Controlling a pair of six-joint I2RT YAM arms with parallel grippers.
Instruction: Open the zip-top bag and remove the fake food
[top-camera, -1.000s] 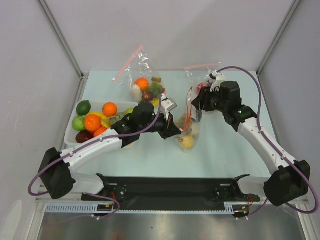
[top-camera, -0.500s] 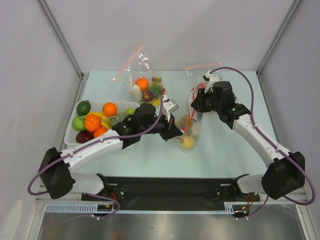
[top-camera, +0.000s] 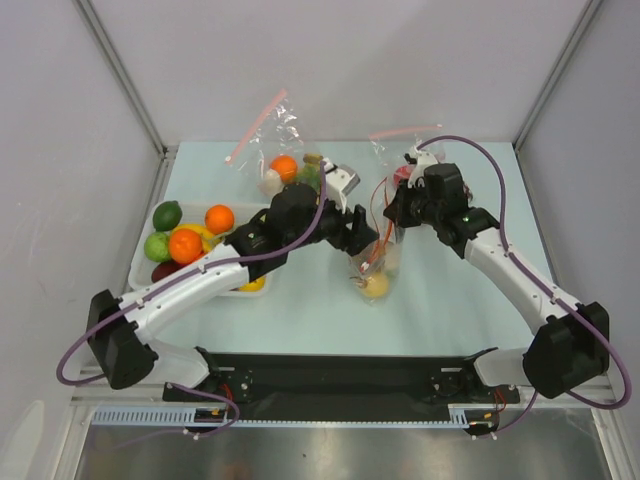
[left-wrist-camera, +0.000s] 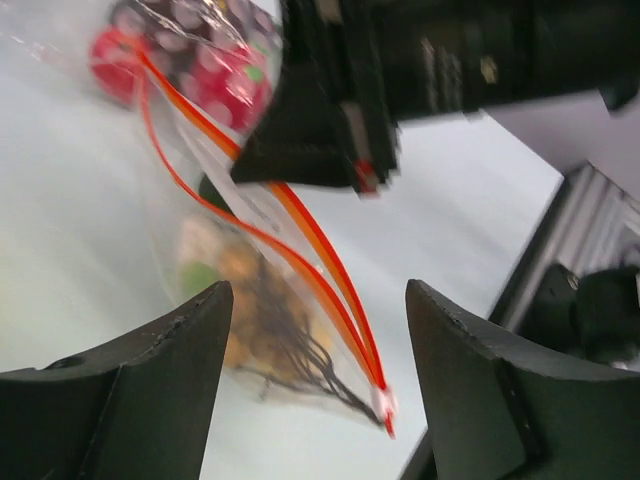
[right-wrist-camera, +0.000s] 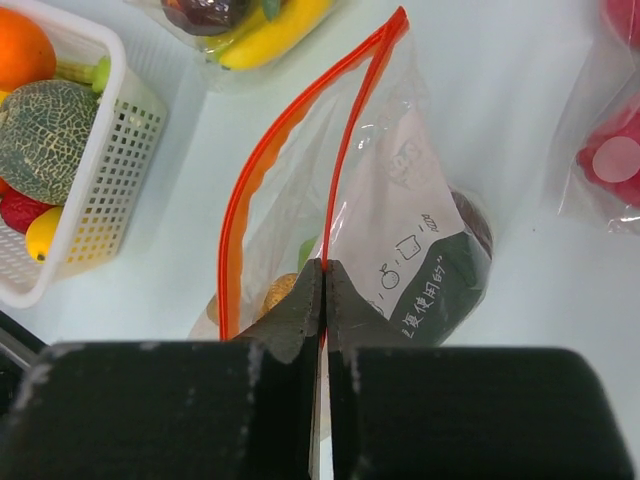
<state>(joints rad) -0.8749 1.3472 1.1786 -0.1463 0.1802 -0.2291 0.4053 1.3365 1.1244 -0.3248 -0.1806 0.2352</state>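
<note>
Your right gripper (right-wrist-camera: 322, 272) clamps the zip-top bag (right-wrist-camera: 400, 180) at its parted rim; left gripper (left-wrist-camera: 318, 310) spread, empty; fake food (top-camera: 374, 285) not yet out.

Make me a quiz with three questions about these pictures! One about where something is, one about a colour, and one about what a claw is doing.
1. In the top view, where is the white basket of fruit?
A) left side B) right side C) on top of the bag

2. What colour is the zip rim of the zip-top bag?
A) blue B) red-orange C) green

3. What is the right claw doing?
A) gaping wide open B) pinching the bag's rim C) holding an orange

Answers: 1 A, it sits at the left of that view. 2 B, the thin strip is red-orange. 3 B, it is shut on the rim.
</note>
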